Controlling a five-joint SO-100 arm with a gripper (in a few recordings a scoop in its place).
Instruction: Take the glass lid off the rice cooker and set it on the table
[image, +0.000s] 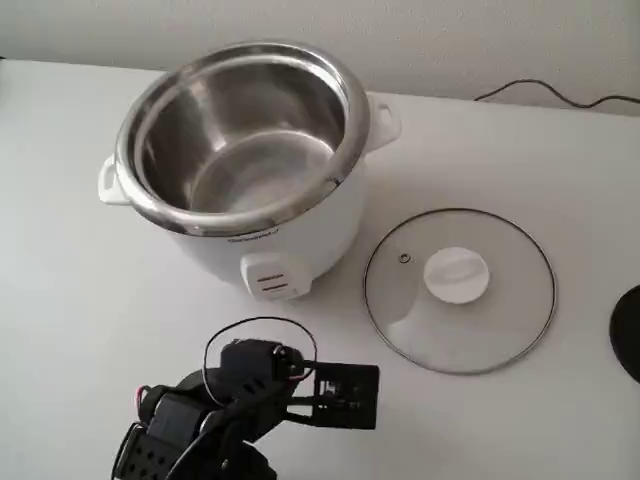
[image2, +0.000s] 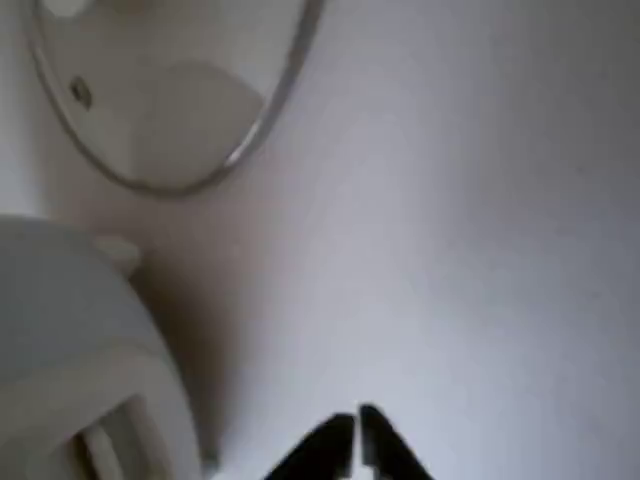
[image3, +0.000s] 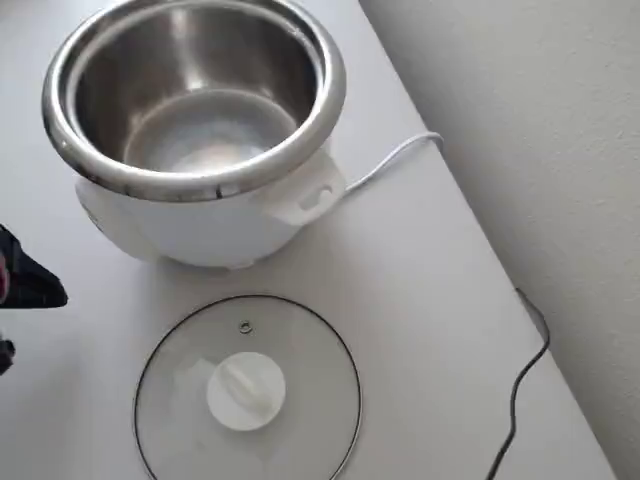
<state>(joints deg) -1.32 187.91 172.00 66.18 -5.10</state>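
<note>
The rice cooker stands uncovered at the back left of the table, its steel bowl empty; it also shows in the overhead view. The glass lid lies flat on the table to the cooker's right, white knob up, and appears below the cooker in the fixed view. My black gripper hovers in front of the cooker, left of the lid and apart from it. In the wrist view the gripper is shut with nothing between its tips, the lid at top left and the cooker at left.
A dark round object sits at the right edge beyond the lid. A black cable runs along the back wall. The cooker's white cord trails off the table's edge. Bare table lies right of the lid.
</note>
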